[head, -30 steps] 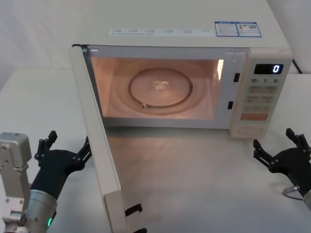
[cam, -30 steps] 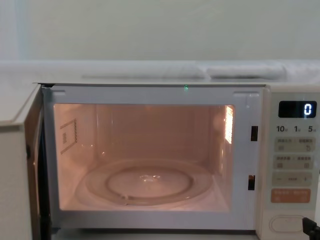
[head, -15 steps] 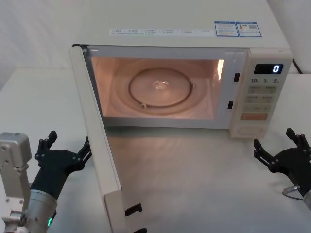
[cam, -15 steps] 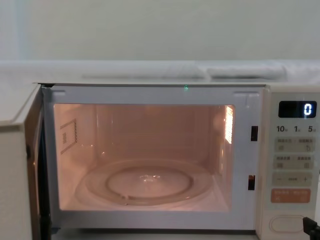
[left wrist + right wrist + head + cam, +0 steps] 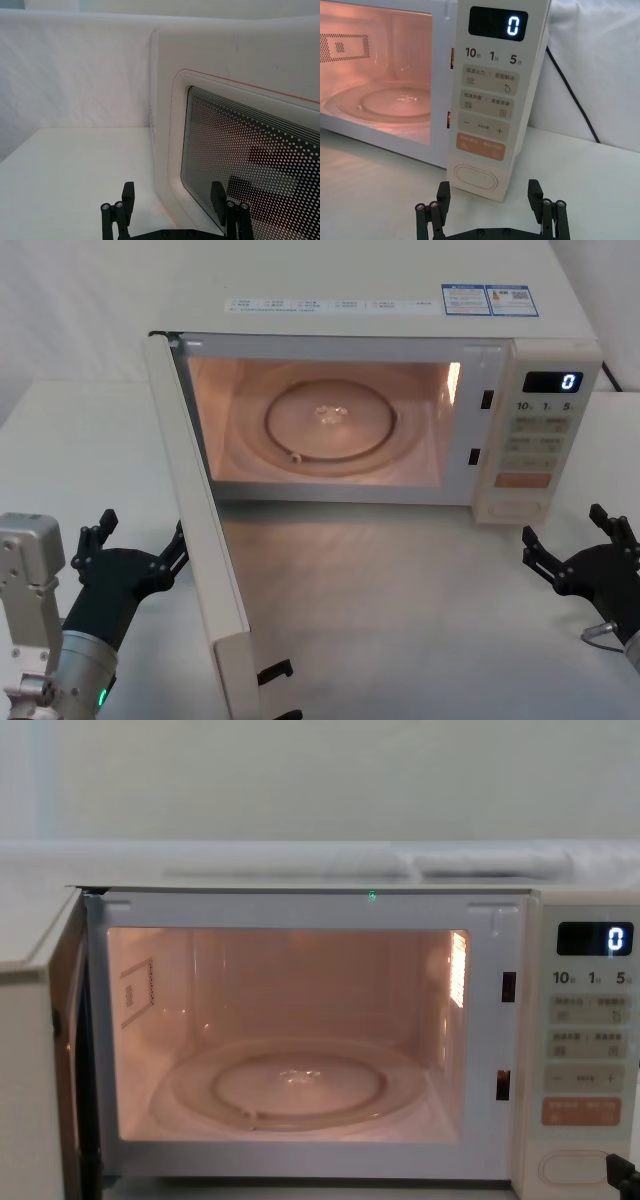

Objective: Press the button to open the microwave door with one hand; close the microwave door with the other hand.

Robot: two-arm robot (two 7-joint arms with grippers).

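Microwave door (image 5: 195,530): swung wide at 9 o'clock of the lit cavity, on a white counter (image 5: 400,600) against a white wall (image 5: 75,65). Button (image 5: 475,178): low on the panel. Left gripper (image 5: 135,550), right gripper (image 5: 575,545): both spread apart, empty.

- My left gripper (image 5: 135,545) and my right gripper (image 5: 575,550) are both black plastic.
- The microwave door (image 5: 200,540) is cream; in my left wrist view its window (image 5: 250,165) is dark glass covered in a fine grid of pale dots, ringed by a thin pinkish line.
- The oven cavity (image 5: 290,1030) glows a warm pinkish orange around a clear glass turntable (image 5: 330,425).
- The control panel (image 5: 495,100) is cream, with a black display (image 5: 497,23) showing a bluish-white zero, pale grey keys and one orange key (image 5: 480,146).
- The button (image 5: 475,177) is plain cream.
- The counter (image 5: 420,610) is white.
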